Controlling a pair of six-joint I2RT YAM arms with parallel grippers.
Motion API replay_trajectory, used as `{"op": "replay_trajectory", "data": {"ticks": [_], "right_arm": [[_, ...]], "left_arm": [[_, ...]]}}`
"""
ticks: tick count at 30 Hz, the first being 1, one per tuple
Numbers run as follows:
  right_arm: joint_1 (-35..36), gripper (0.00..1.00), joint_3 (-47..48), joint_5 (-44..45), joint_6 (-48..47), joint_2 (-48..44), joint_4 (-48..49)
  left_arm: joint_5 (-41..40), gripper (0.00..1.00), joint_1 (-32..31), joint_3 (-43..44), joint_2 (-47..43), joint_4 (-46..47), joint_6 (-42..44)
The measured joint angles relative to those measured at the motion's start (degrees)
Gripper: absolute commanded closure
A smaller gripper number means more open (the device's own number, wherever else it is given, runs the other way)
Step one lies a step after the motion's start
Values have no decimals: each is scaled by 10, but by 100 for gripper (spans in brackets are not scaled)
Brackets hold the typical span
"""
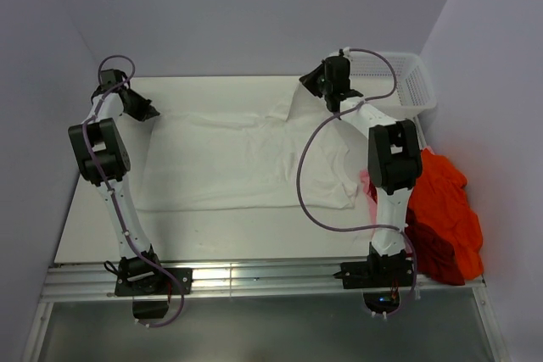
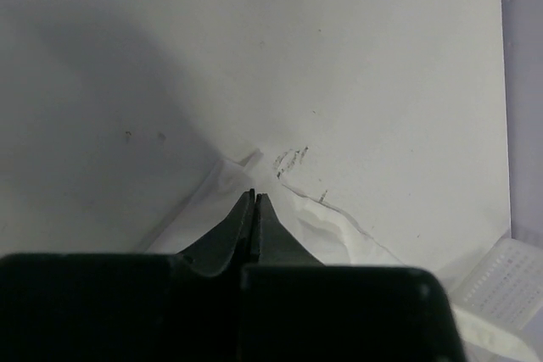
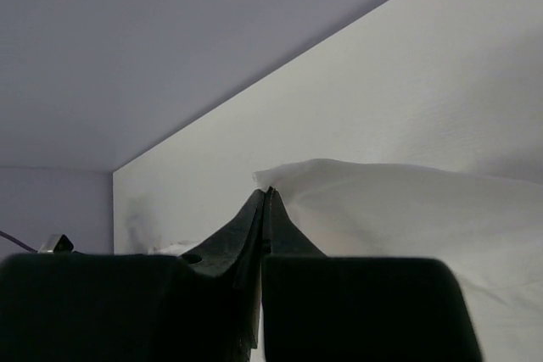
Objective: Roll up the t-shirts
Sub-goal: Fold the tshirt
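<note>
A white t-shirt (image 1: 246,158) lies spread across the table, wrinkled, with its far edge raised at both ends. My left gripper (image 1: 146,113) is at its far left corner. In the left wrist view the gripper (image 2: 254,195) is shut with the white cloth (image 2: 331,226) bunched round its tips, next to small black markings (image 2: 290,158). My right gripper (image 1: 329,97) is at the far right corner. In the right wrist view it (image 3: 270,190) is shut on a lifted peak of the white cloth (image 3: 399,209). A pile of orange-red t-shirts (image 1: 445,209) lies at the right edge.
A white plastic mesh basket (image 1: 405,82) stands at the far right corner, just behind the right gripper; its corner shows in the left wrist view (image 2: 509,277). Walls close in the table (image 1: 212,231) on the left, back and right. A metal rail (image 1: 254,277) runs along the near edge.
</note>
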Motion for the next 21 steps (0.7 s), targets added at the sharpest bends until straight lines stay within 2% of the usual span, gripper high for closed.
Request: {"op": "replay_trajectory", "data": {"ticks": [9, 10, 11, 12, 13, 16, 21], "right_arm": [[0, 100, -62, 10, 0, -51, 25], [0, 100, -72, 11, 1, -55, 27], [0, 100, -79, 11, 2, -57, 28], [0, 100, -84, 11, 2, -58, 30], [0, 100, -85, 10, 1, -58, 30], [0, 100, -85, 9, 1, -59, 31], [0, 100, -85, 8, 2, -59, 34]], "left_arm": [[-15, 100, -2, -6, -45, 1, 5], [-18, 97, -2, -6, -47, 1, 6], [-23, 85, -2, -6, -50, -1, 9], [-26, 79, -2, -3, -50, -6, 11], [-26, 68, -2, 0, -50, -9, 14], [-28, 61, -2, 15, -49, -24, 15], [-29, 57, -1, 46, -33, -31, 16]]}}
